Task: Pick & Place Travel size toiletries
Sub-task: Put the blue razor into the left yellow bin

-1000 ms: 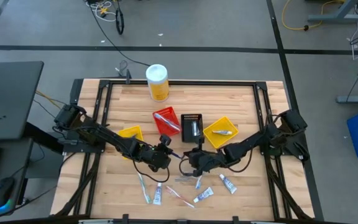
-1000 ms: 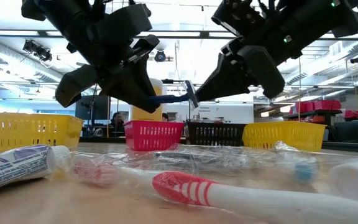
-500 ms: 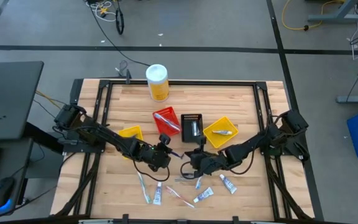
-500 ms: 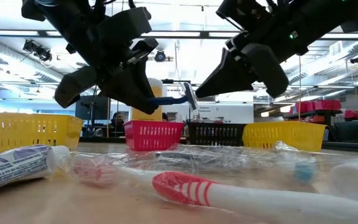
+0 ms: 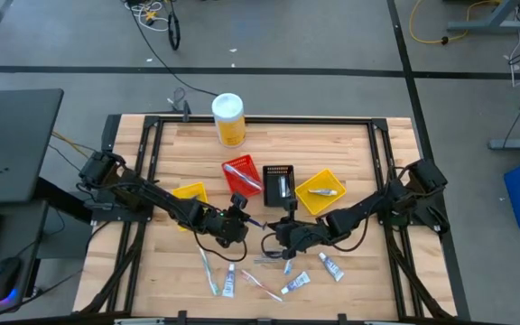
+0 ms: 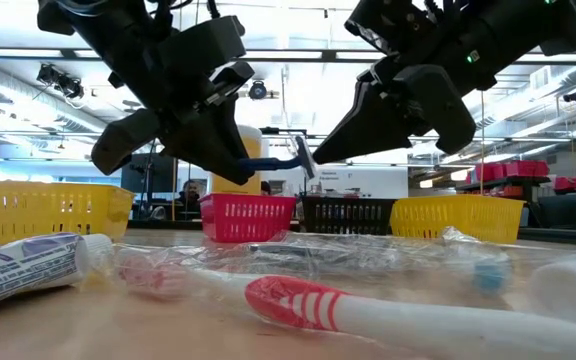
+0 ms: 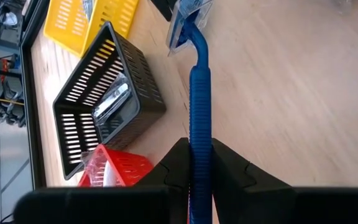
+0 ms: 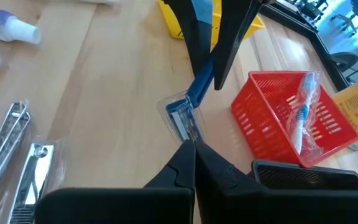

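**Where we find things on the table**

We see three bins [image 5: 279, 184] in a row mid-table, the canister [image 5: 227, 118] behind them, another bin [image 5: 190, 194] to their left. Before the bins both grippers meet over the wood; the toiletries [image 5: 242, 280] lie scattered along the front edge.

Even, bright overhead light fills the scene from above; the wooden table [image 5: 350, 162] shows only soft, short shadows under the arms. At table height, ceiling strip lights [image 6: 298, 60] glare behind the two arms, leaving them as near-black silhouettes. There, the nearest toothbrush [image 6: 368, 312] and the tube [image 6: 28, 265] are blurred, being too close, while the red basket [image 6: 248, 217] farther back is sharp. In the wrist pictures the blue razor [image 7: 199, 106] is crisp, and the dark fingers [image 7: 229, 177] at the edge look soft.
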Robot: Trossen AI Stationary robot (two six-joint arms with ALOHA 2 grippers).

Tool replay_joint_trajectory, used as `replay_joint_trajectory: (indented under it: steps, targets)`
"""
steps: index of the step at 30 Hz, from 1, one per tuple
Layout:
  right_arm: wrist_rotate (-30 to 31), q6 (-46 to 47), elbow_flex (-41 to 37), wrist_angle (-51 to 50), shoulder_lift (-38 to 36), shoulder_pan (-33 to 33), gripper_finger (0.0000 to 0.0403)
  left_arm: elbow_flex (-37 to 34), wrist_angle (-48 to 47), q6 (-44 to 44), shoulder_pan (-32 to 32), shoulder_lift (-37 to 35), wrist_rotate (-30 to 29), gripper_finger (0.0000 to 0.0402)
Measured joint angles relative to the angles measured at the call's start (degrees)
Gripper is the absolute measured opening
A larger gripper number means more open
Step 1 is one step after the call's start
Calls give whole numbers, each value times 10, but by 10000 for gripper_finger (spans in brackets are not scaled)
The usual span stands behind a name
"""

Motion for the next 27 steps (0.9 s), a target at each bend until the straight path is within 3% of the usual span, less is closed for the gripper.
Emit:
replay_joint_trajectory:
  steps: [27]
  targets:
    - [4,-13,0,-13,-7,-1,2,1,2,-4,1,0,0,44]
